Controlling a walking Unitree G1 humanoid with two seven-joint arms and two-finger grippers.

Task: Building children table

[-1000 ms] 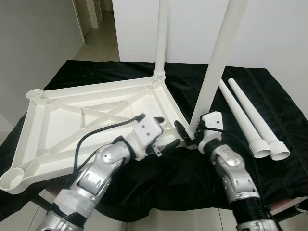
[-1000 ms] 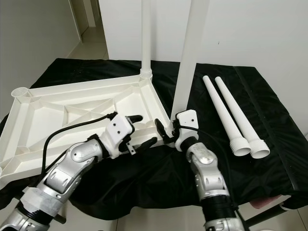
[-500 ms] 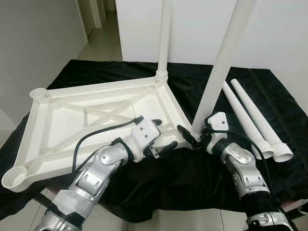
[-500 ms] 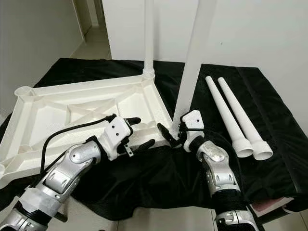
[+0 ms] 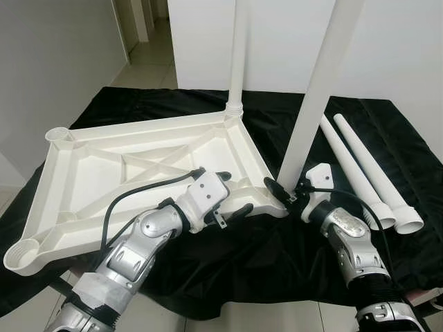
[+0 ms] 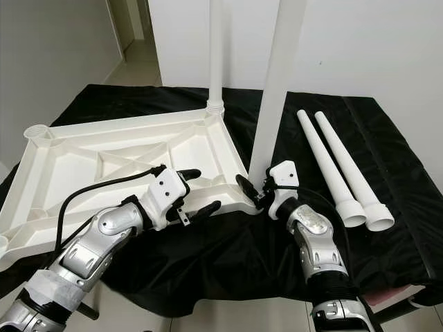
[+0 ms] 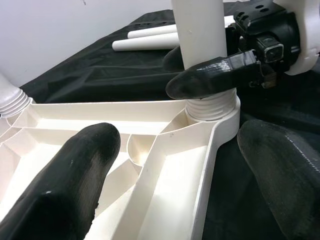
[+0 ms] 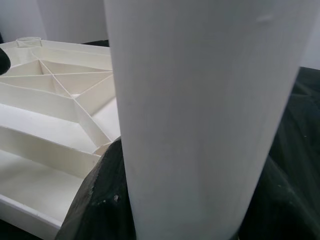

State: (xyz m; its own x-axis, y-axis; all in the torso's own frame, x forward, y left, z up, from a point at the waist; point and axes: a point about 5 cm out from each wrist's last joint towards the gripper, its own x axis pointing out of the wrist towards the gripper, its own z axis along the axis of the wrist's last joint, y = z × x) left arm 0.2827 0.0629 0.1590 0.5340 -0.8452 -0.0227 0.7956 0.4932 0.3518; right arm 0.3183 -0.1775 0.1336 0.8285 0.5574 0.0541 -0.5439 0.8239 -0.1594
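Leg (image 5: 313,104) within right claw (image 5: 282,197)

The upturned tabletop (image 5: 131,166) lies on the cloth (image 5: 228,249), left of the right gripper (image 5: 285,197). A leg (image 5: 315,90) stands between its fingers. Two loose legs (image 5: 367,173) lie to its right.

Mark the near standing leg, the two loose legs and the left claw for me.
near standing leg (image 5: 315,97), left eye view, mid shaft
loose legs (image 5: 360,169), left eye view, shaft of the inner one
left claw (image 5: 234,194), left eye view, midway between fingertips
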